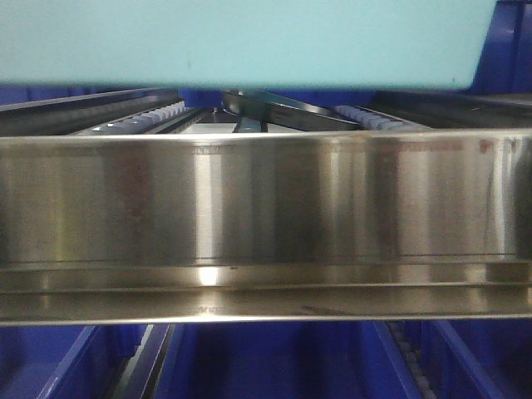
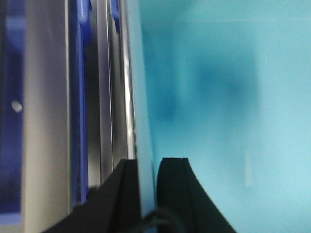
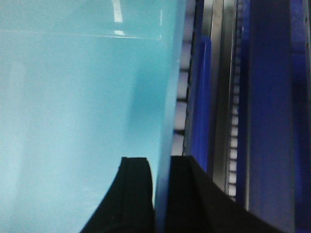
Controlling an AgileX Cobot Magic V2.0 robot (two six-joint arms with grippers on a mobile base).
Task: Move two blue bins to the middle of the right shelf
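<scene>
Clamping a pale turquoise plastic bin point(image 1: 241, 41), the left claw point(image 2: 148, 167) and right claw point(image 3: 161, 165) hold it above a steel shelf rail point(image 1: 266, 199).

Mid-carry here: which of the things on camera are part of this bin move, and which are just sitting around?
Part of the job: light blue bin, its side walls pinched by the left gripper and the right gripper; steel shelf rail ahead, probably the shelf it goes to.

Just there: dark blue bins below the rail; roller tracks behind it.
</scene>
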